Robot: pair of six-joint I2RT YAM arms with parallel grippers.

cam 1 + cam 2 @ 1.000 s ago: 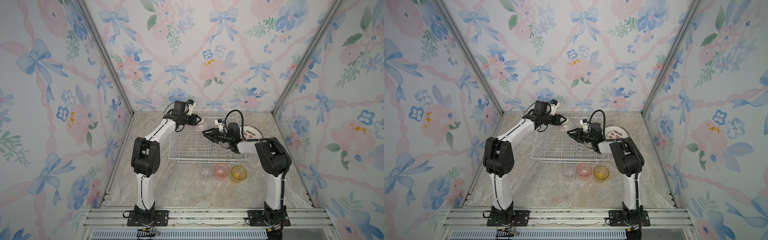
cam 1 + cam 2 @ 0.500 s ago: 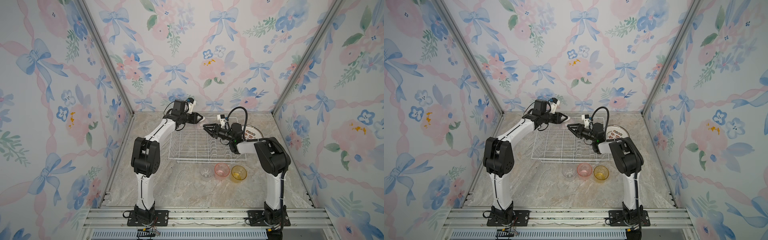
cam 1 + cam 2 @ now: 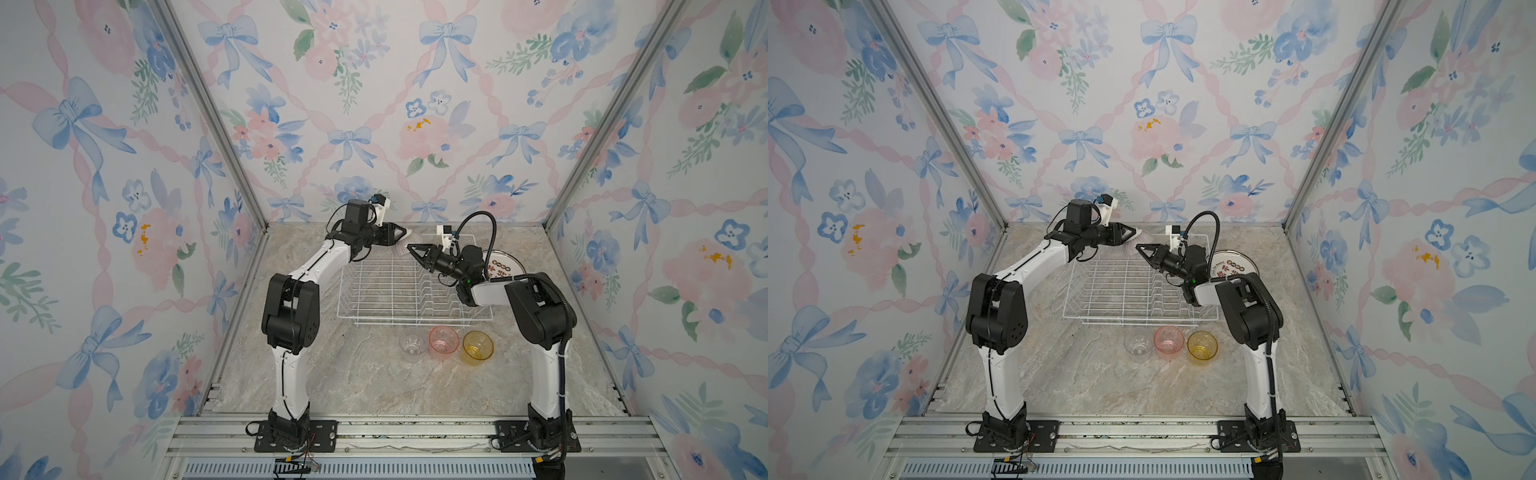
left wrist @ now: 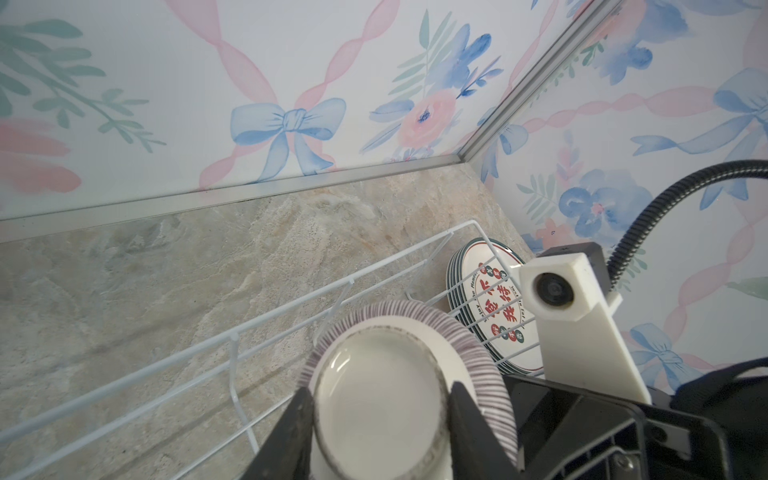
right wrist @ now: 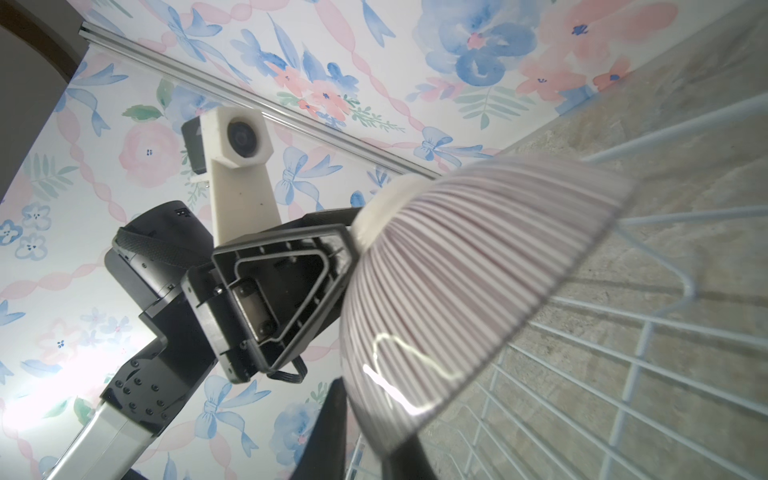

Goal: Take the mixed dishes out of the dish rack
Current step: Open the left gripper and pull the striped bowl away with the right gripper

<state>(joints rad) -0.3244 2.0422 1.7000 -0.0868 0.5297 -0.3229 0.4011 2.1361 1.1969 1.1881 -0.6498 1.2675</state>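
My left jaws grip one purple-striped bowl (image 3: pixel 401 246) over the far edge of the dish rack (image 3: pixel 376 291). Left wrist view alone shows my left gripper (image 4: pixel 376 401) clamping its white foot. Right wrist view alone shows my right gripper (image 5: pixel 365 419) closing on its rim. Only top views show the tumblers (image 3: pixel 444 340) in front of the rack, with the plates (image 3: pixel 505 266) stacked beside it.

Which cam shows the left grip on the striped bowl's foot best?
Left wrist: jaws of the left gripper clamp the white foot of the striped bowl, close and unobstructed. Right wrist shows mostly its striped outer wall, foot side-on. In both top views the bowl is too small to judge the grip.
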